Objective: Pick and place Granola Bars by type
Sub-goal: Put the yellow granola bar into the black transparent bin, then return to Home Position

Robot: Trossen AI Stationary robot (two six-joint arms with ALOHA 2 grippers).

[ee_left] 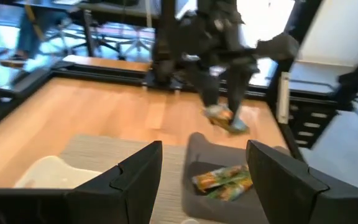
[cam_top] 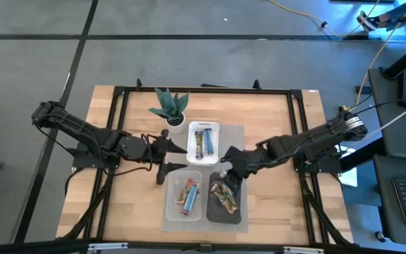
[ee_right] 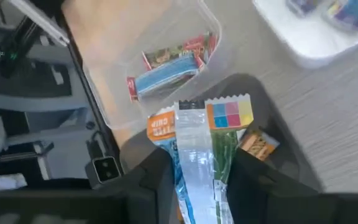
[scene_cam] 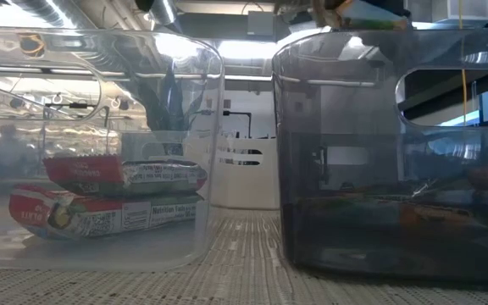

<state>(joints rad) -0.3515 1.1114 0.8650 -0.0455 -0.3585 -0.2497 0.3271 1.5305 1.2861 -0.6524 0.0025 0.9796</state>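
Bar (ee_right: 194, 146), wrapper green and blue, pinched end-on by the closed right fingers (ee_right: 145, 190) at bottom centre of the right wrist frame, hanging just above the black tray (ee_right: 278, 146). Check the wrapper against the green-and-tan bars (cam_top: 224, 197) already lying in that tray before letting go; probably a match, though partly hidden by the grip. Lower close to the tray floor, then open slowly to avoid a bounce over the rim. Stay off the clear tray (ee_right: 104, 93) just beyond, upper middle of the same frame, loaded with red and blue wrappers. Leave alone the white tray (ee_right: 303, 43) farther off at upper right. Keep the left fingers (ee_left: 135, 180), partly open and empty, back at centre left of the overhead frame, above the counter (cam_top: 273, 120), well out of the drop path.
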